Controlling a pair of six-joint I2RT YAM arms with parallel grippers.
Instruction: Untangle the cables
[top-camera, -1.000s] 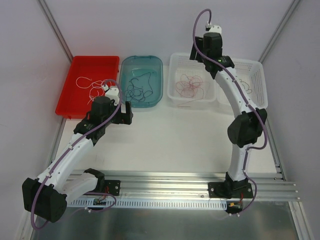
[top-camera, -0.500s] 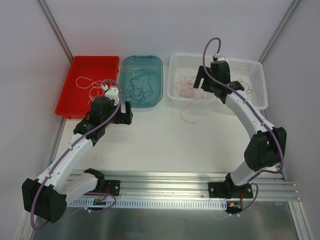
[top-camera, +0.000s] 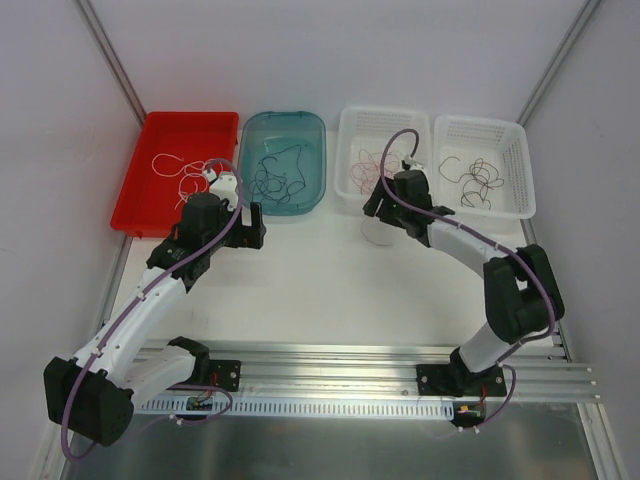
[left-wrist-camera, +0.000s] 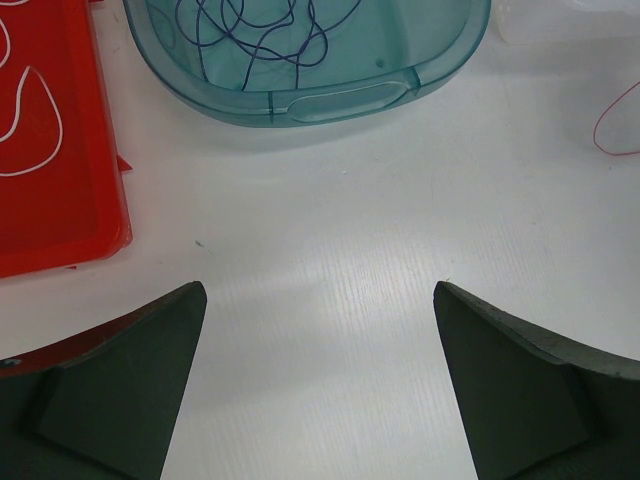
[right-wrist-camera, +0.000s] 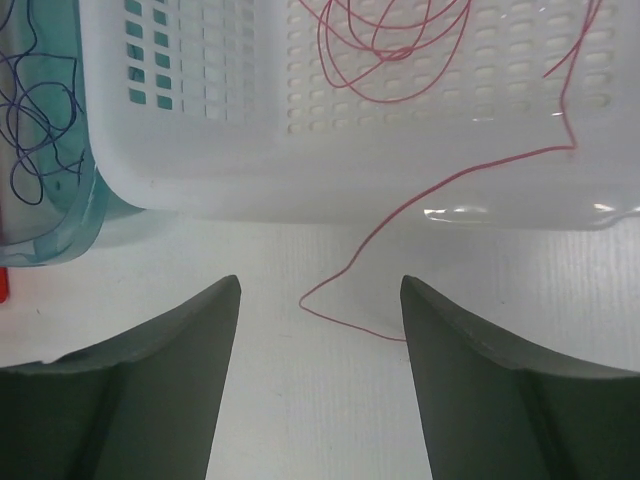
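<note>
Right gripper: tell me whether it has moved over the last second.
Yes. In the top view the right gripper has come down-frame, from past the red-strand basket's far rim to its near rim.

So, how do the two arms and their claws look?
The left arm and right arm have white links, black joints and a lilac cable alongside. Left claw and right claw: two dark, wedge-shaped fingers each.

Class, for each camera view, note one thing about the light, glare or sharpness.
Top external: even, diffuse light, no hard shadows on the table. Left wrist: a soft shadow lies under the teal tray's near rim. Right wrist: bright glare spots on the white basket's glossy rim; the red wire looks sharp.
</note>
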